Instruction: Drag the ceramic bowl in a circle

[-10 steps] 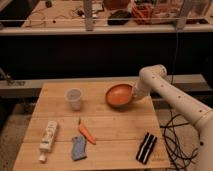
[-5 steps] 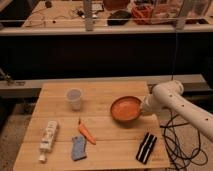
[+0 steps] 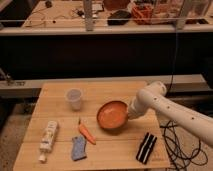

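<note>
A: Looking at the wooden table (image 3: 60, 107), where is the bowl (image 3: 112, 116) found?

B: The bowl is seen a little right of the table's middle. It is round, shallow and orange, and its inside is turned somewhat toward the camera, so it seems tilted.

A: And the gripper (image 3: 129, 113)?

B: The gripper is placed at the bowl's right rim, at the end of the white arm (image 3: 172, 114) that is stretched in from the right of the table. How the gripper stands cannot be told, because this part is hidden against the rim. Contact with the rim seems likely, but a firm hold cannot be confirmed.

A: What else is laid on the table?

B: A white cup (image 3: 74, 98) is set left of the bowl, well apart. A carrot (image 3: 86, 133) is laid near the bowl's lower left side. A blue cloth (image 3: 79, 148) is placed just below the carrot. A white tube (image 3: 48, 139) is laid near the table's left edge, and a black object (image 3: 146, 147) near its front right corner.
</note>
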Motion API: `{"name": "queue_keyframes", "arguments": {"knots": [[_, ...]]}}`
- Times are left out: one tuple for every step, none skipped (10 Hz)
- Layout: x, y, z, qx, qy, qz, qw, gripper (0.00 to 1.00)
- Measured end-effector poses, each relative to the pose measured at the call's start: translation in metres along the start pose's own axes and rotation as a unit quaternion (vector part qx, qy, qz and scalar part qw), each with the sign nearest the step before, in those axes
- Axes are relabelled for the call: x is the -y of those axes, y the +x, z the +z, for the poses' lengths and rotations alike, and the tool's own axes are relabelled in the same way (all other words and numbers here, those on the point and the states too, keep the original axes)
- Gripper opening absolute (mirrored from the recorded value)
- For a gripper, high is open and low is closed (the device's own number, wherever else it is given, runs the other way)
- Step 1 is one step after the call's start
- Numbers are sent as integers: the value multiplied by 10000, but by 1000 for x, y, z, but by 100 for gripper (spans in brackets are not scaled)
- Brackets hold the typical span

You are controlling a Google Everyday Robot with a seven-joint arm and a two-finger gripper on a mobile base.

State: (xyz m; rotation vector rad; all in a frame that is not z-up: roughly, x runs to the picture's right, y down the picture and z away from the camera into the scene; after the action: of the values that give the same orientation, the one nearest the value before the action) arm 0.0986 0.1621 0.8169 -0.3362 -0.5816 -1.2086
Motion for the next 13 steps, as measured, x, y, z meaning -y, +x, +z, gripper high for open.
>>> {"name": "queue_keyframes", "arguments": {"knots": [[16, -3, 10, 77, -9, -226, 9997, 0], [28, -1, 18, 117, -10, -400, 9991, 0], [35, 4, 22, 106, -15, -439, 9990, 0], [41, 16, 24, 66, -18, -384, 9992, 0], [41, 37, 24, -26, -17, -263, 9997, 0], [37, 57, 24, -99, -30, -179, 9998, 0], [28, 78, 23, -161, -43, -60, 9998, 0], [8, 101, 20, -202, -59, 129, 9997, 0], [-8, 114, 16, -230, -66, 260, 9994, 0], [-24, 124, 12, -264, -72, 383, 9989, 0], [-47, 132, 6, -294, -102, 567, 9979, 0], [-62, 132, 4, -301, -120, 698, 9970, 0], [-73, 128, 3, -301, -139, 812, 9961, 0]]}}
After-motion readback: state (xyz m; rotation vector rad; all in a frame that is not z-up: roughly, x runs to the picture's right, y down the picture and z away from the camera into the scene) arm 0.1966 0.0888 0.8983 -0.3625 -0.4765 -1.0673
